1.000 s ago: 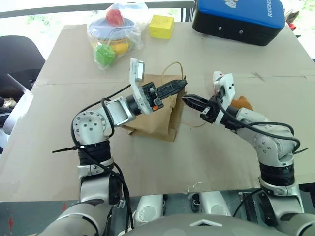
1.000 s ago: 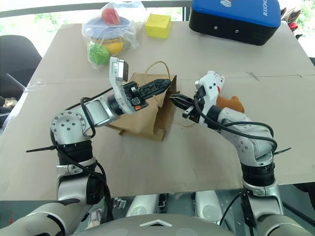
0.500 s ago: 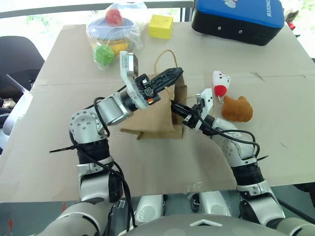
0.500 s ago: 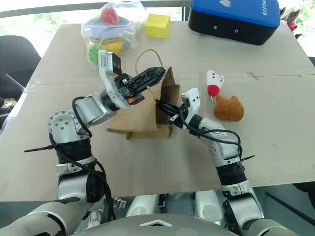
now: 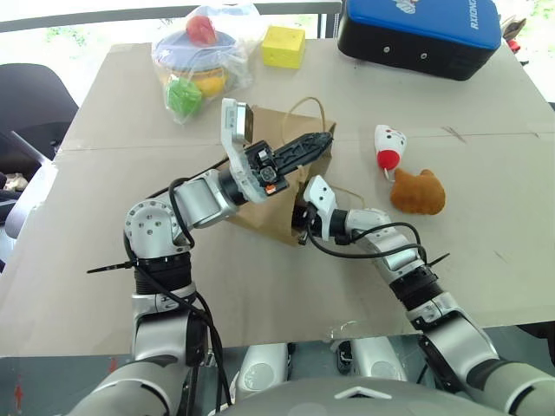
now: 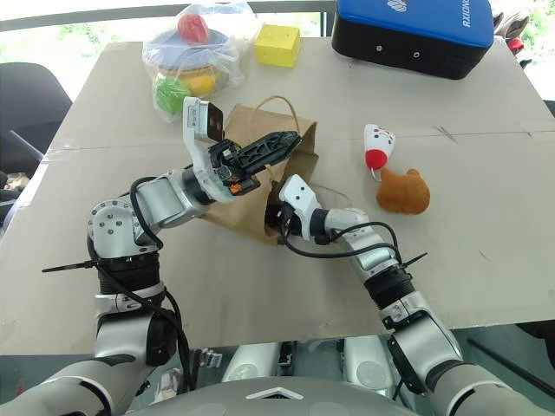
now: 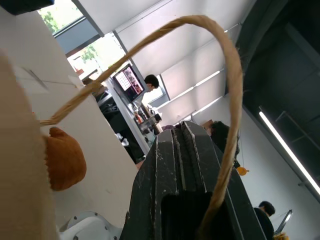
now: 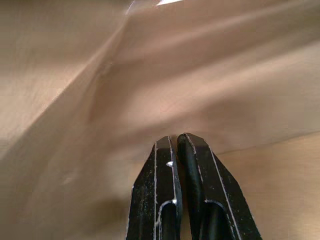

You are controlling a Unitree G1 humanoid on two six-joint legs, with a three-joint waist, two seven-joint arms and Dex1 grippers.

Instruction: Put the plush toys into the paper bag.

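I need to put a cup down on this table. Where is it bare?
Bare: the near strip of table below the paper bag, and the far right beyond the brown plush. Crowded: the back edge, with clear bag of toys, yellow cube and blue case.

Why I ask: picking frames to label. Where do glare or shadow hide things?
Left wrist view: bright windows and a ceiling strip light sit behind the shut left gripper, so its fingers look dark, while the string handle and brown plush toy read fine. Right wrist view: paper bag evenly lit. Left eye view: clear plastic bag glints.
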